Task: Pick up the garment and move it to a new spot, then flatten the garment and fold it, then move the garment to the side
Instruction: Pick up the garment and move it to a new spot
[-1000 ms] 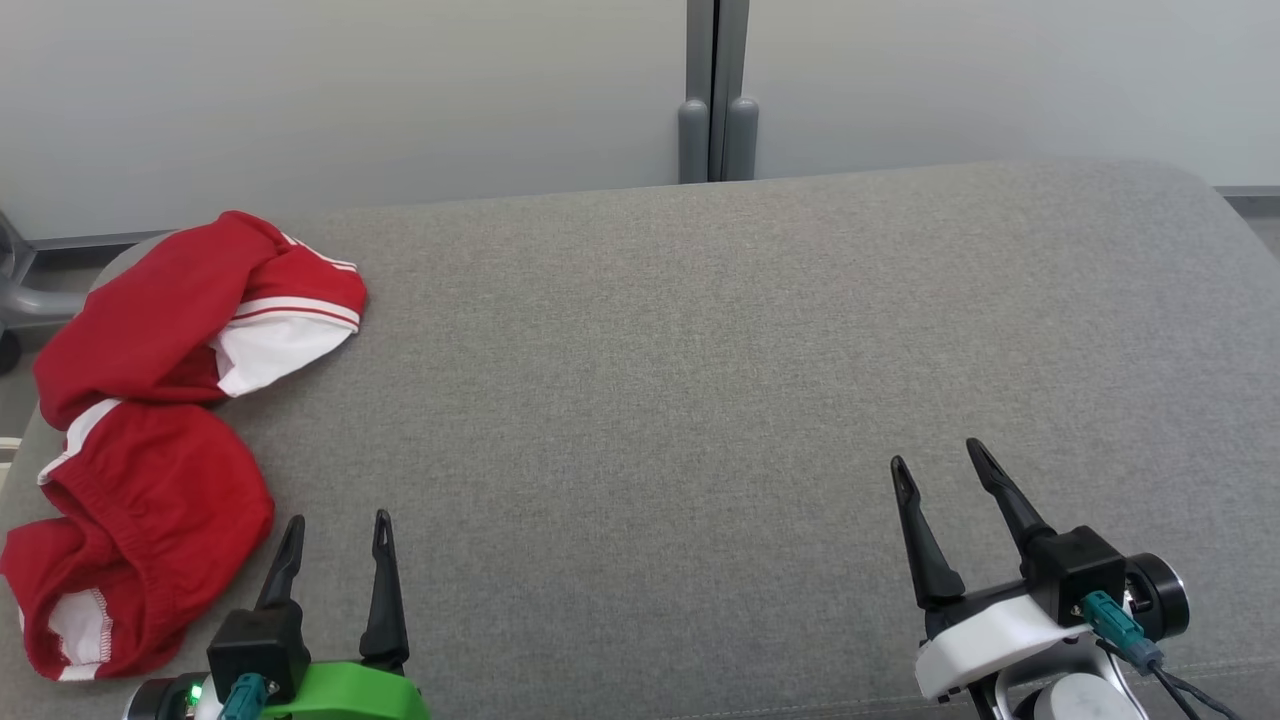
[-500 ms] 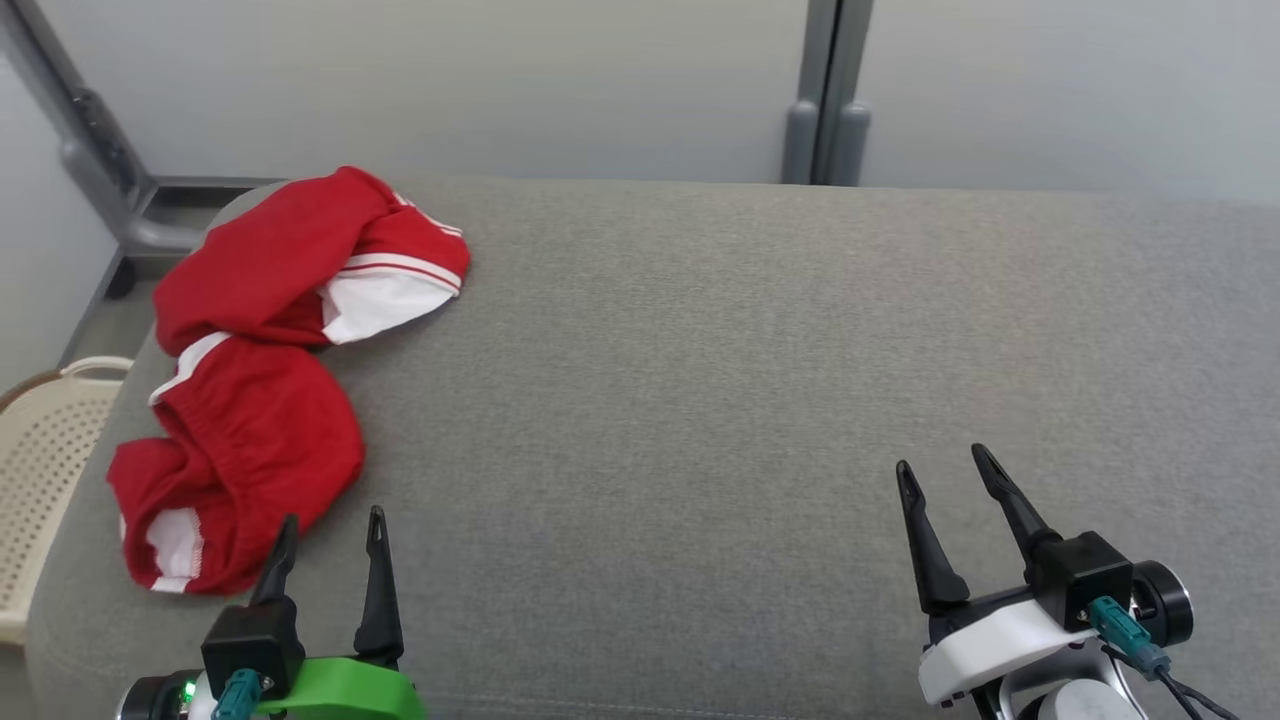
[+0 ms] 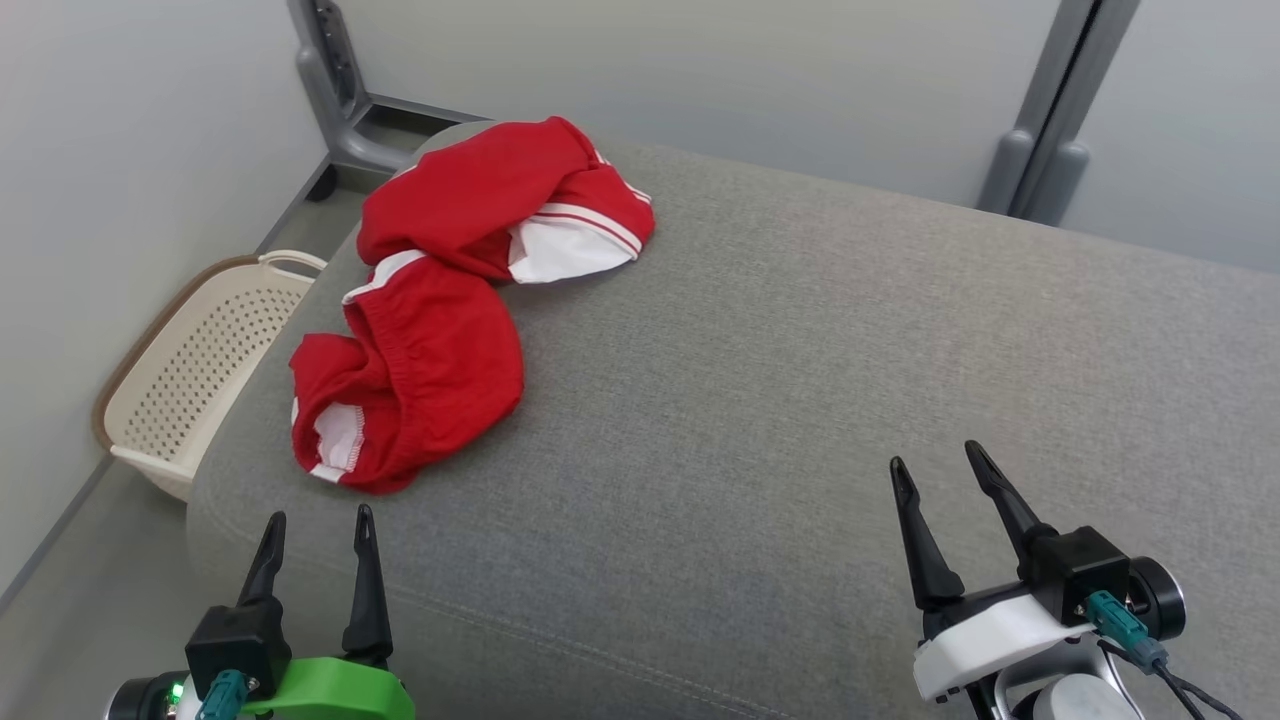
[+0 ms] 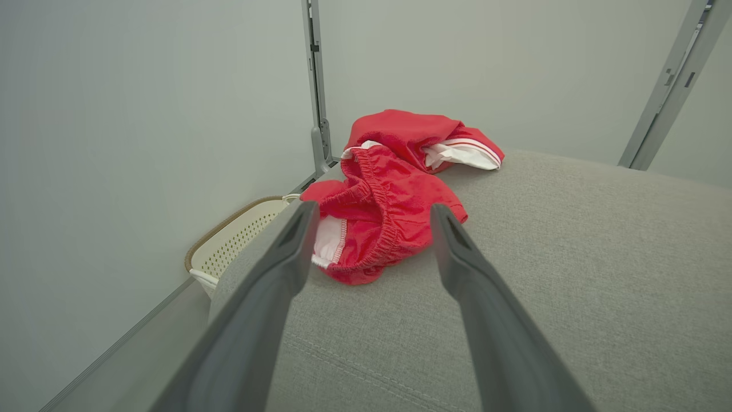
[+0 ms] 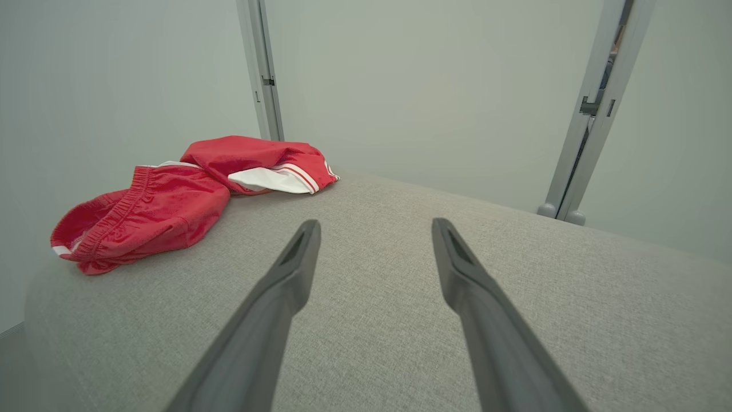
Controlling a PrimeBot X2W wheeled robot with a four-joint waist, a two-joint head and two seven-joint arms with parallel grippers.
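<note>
The garment (image 3: pixel 455 300) is a pair of red shorts with white trim, lying crumpled near the far left corner of the grey cushioned surface (image 3: pixel 800 400). It also appears ahead of the fingers as the garment (image 4: pixel 389 200) and, off to the left, as the garment (image 5: pixel 171 200). My left gripper (image 3: pixel 317 518) hangs open at the lower left, short of the garment's near edge, with nothing between its fingers. My right gripper (image 3: pixel 935 458) stands open over bare cushion at the lower right, far from the garment. In the wrist views the left gripper (image 4: pixel 372 214) and right gripper (image 5: pixel 374 229) both gape empty.
A cream perforated basket (image 3: pixel 200 370) stands on the floor beside the cushion's left edge. Pale walls close in behind and to the left, with grey metal posts (image 3: pixel 1045 150) at the back. The cushion drops off at its rounded left and near edges.
The head camera has swung left, so the garment now shows nearer the picture's middle and the basket has come into view. Both grippers stay open and keep their places in the view.
</note>
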